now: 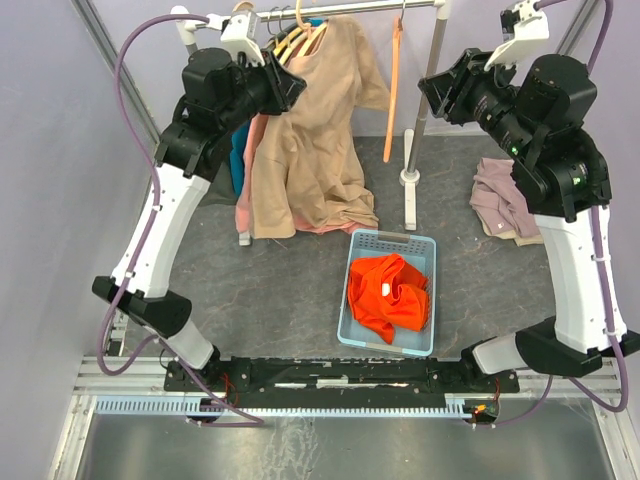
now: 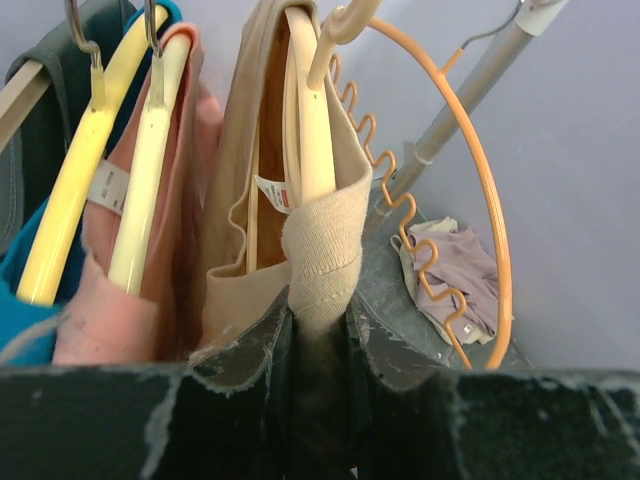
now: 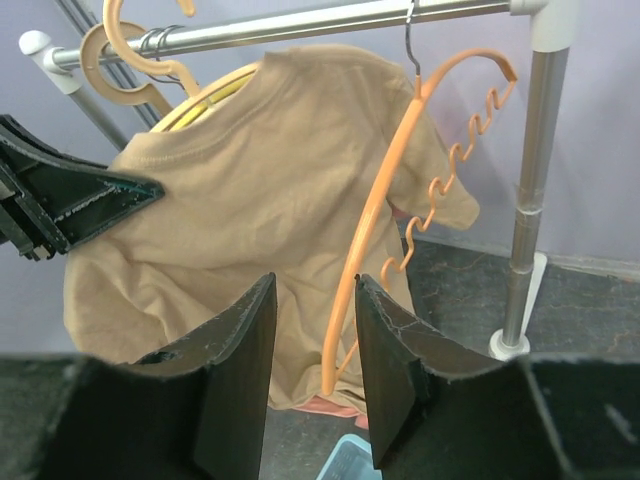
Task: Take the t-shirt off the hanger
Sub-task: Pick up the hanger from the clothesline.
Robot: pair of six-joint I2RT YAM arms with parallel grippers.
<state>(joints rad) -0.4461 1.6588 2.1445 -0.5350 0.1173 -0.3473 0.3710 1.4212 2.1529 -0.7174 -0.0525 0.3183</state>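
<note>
A beige t-shirt [image 1: 305, 150] hangs from the rack on a cream hanger [image 2: 312, 130] that runs inside its neck. My left gripper [image 1: 297, 88] is up at the shirt's neck. Seen from the left wrist, the left gripper [image 2: 318, 312] is shut on the ribbed collar [image 2: 322, 245]. My right gripper [image 1: 430, 95] hovers open to the right of the shirt. From the right wrist, the right gripper [image 3: 314, 285] holds nothing, and the beige t-shirt [image 3: 240, 200] lies beyond it. An empty orange hanger [image 3: 385, 200] dangles beyond the jaws, apart from them.
The rack's bar [image 3: 300, 22] also carries yellow hangers [image 2: 75, 190] with pink and teal garments. Its right post [image 1: 420, 130] stands on the table. A blue basket [image 1: 355, 262] holds an orange garment [image 1: 388, 292]. A mauve garment [image 1: 505, 200] lies at the right.
</note>
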